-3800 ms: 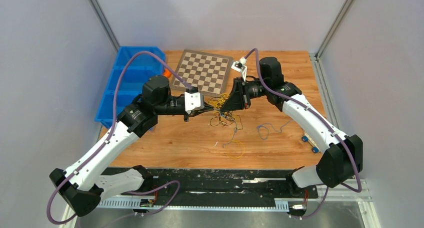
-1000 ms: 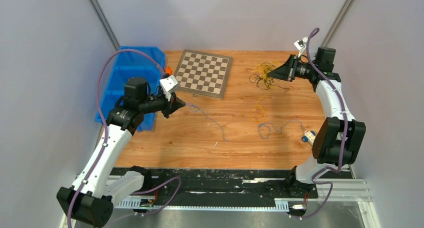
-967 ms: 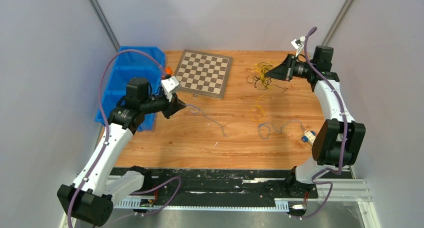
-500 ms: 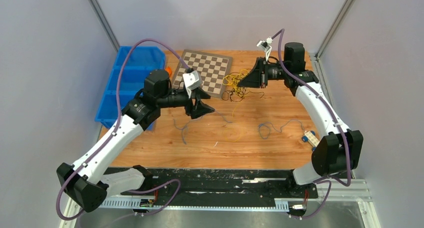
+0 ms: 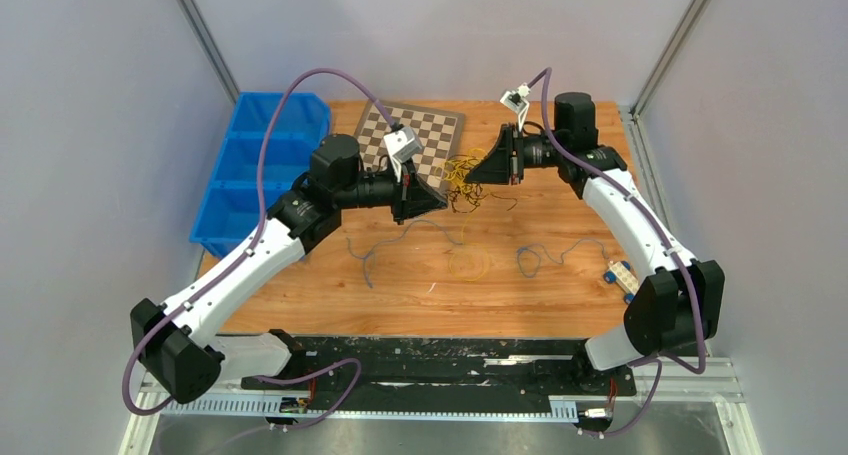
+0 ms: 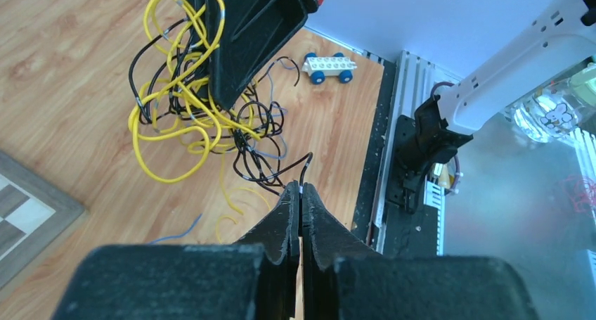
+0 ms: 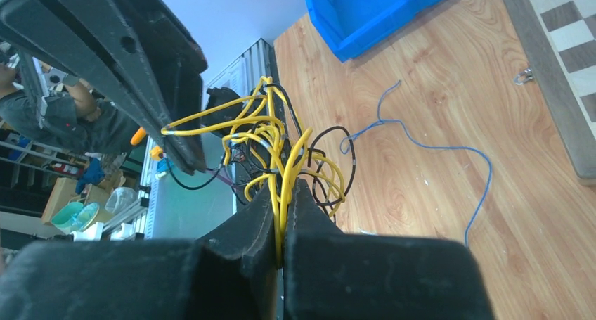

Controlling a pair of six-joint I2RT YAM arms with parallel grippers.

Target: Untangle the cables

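Observation:
The cables form a wad [image 5: 462,175] of yellow, black and blue-grey wires that hangs above the table in front of the chessboard. My right gripper [image 5: 476,173] is shut on its yellow strands [image 7: 281,144], which run between the fingertips [image 7: 282,183]. My left gripper [image 5: 440,201] is just left of the wad and is shut on the end of a black wire [image 6: 301,188] that leads into the wad [image 6: 190,116]. Loose on the table lie a blue-grey cable [image 5: 390,240] and a second blue-grey cable [image 5: 540,255].
A chessboard [image 5: 415,140] lies at the back centre, partly under the left arm. A blue bin [image 5: 250,165] stands at the left edge. A small white and blue toy car [image 5: 620,273] lies at the right, near the right arm's lower link.
My left gripper has moved right to the wad and closed on a black wire end. The right gripper with the wad has shifted slightly left. A yellow loop still hangs from the wad.

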